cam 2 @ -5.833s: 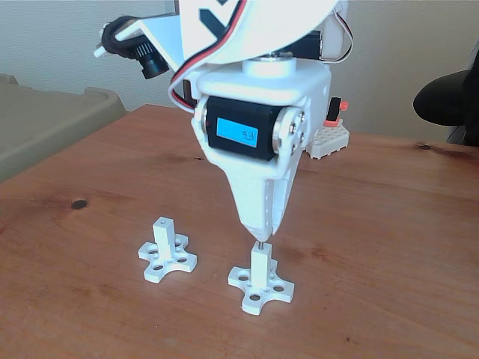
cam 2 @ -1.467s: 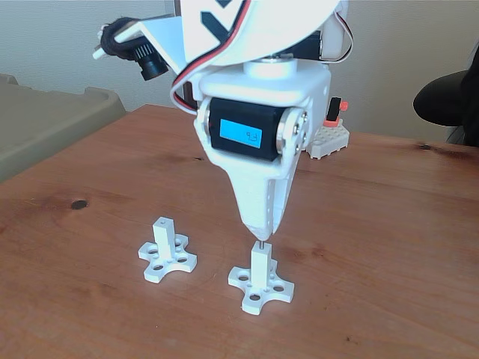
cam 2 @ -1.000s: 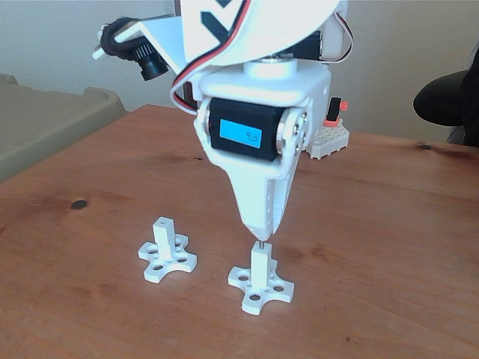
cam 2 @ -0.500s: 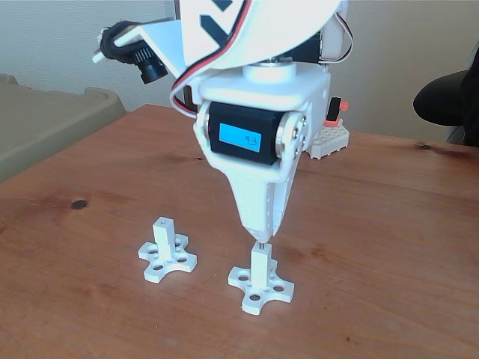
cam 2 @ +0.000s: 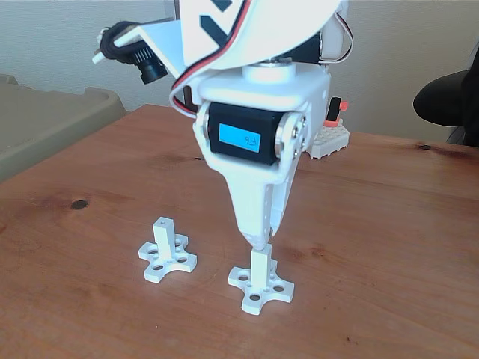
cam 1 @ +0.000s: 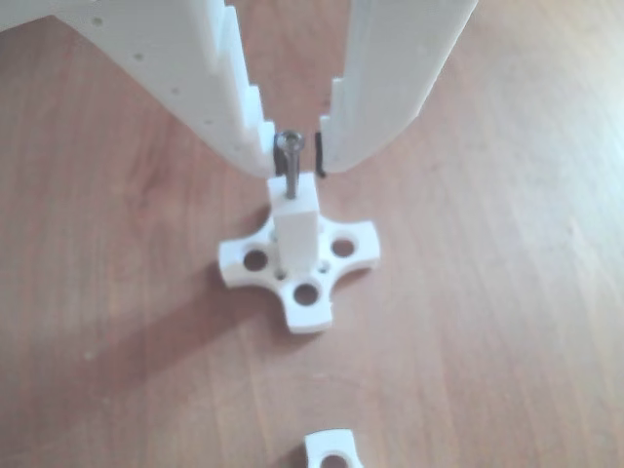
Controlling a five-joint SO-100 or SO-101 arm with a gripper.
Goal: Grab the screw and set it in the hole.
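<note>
In the other view the thin silver screw (cam 1: 289,168) stands upright with its shaft down in the hole at the top of the white post (cam 1: 295,229) on a cross-shaped base. My gripper (cam 1: 294,166) straddles the screw head. The white fingertips (cam 1: 249,146) stand slightly apart, with a visible gap between the head and the right-hand finger, so the gripper is open. In the fixed view the gripper (cam 2: 258,241) points straight down with its tip reaching the top of the post (cam 2: 260,269). There the screw is hidden behind the tip.
A second white post (cam 2: 166,241) on a cross base stands to the left of the first on the wooden table (cam 2: 389,247); its edge shows at the bottom of the other view (cam 1: 331,450). A white block with a red part (cam 2: 331,138) sits behind the arm. A tan bin (cam 2: 45,123) lies at the left.
The gripper has come down a little. The stretch of screw that showed between its tip and the post top in the fixed view is now covered.
</note>
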